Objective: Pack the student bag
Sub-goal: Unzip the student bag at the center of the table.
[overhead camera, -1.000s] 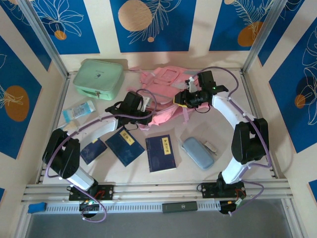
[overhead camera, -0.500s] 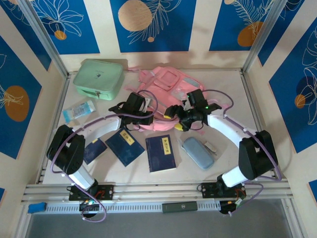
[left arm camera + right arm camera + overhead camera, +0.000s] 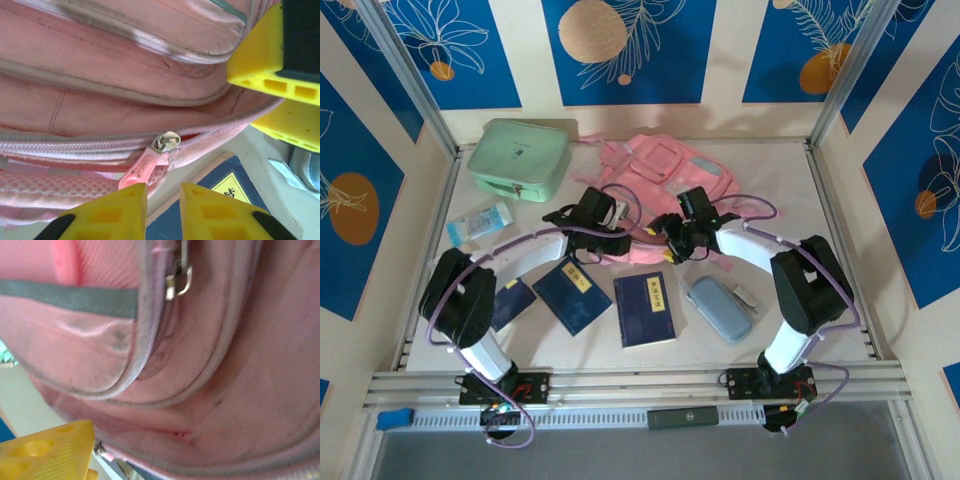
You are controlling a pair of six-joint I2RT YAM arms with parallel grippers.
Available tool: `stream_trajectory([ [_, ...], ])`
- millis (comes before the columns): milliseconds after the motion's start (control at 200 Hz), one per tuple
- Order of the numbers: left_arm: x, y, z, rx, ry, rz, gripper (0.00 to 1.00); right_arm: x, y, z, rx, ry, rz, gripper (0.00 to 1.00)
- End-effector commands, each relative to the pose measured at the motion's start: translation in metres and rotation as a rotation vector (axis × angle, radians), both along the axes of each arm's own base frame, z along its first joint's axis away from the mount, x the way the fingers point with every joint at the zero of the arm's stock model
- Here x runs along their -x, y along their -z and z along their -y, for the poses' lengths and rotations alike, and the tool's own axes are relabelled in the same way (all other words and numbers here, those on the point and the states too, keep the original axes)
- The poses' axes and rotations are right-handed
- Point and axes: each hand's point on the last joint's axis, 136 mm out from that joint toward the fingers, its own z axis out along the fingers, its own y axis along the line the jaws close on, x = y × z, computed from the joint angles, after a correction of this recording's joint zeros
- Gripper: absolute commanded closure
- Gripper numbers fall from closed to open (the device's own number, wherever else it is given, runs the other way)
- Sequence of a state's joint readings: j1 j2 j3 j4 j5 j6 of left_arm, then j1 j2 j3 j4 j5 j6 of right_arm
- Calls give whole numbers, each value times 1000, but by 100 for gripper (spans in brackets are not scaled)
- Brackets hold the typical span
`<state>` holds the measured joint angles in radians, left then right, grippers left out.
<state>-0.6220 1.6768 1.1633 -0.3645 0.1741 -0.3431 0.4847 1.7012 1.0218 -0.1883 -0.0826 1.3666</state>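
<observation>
Swung in from over the student bag (image 3: 660,165), the right arm now meets the left at the bag's near rim. Left jaws stand slightly parted and empty, with the pink zip pull (image 3: 142,169) just ahead of them, ready to be drawn. Right jaws straddle the rim alongside, probably to steady it; whether they pinch it I cannot tell. A blue book (image 3: 212,176) beneath the left jaws carries a yellow label, unreadable.

A mint case (image 3: 518,158), clear packet (image 3: 480,222), blue books (image 3: 645,308) and grey pencil case (image 3: 719,308) lie scattered.
</observation>
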Motion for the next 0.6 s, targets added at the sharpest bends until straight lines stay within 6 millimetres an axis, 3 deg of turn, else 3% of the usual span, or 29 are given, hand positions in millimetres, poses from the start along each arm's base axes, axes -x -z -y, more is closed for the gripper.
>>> stream_trajectory([
  [0,-4,5,2,-34,42,-18,70,-6,12,1,26,36,-21,35],
  [115,-7,16,-5,-114,48,-28,59,-3,21,1,25,31,-31,45],
  [300,-17,18,0,-134,88,-2,55,-2,26,4,46,28,-31,55],
  [595,-5,44,23,-57,175,-93,57,-2,33,5,65,21,-36,68],
])
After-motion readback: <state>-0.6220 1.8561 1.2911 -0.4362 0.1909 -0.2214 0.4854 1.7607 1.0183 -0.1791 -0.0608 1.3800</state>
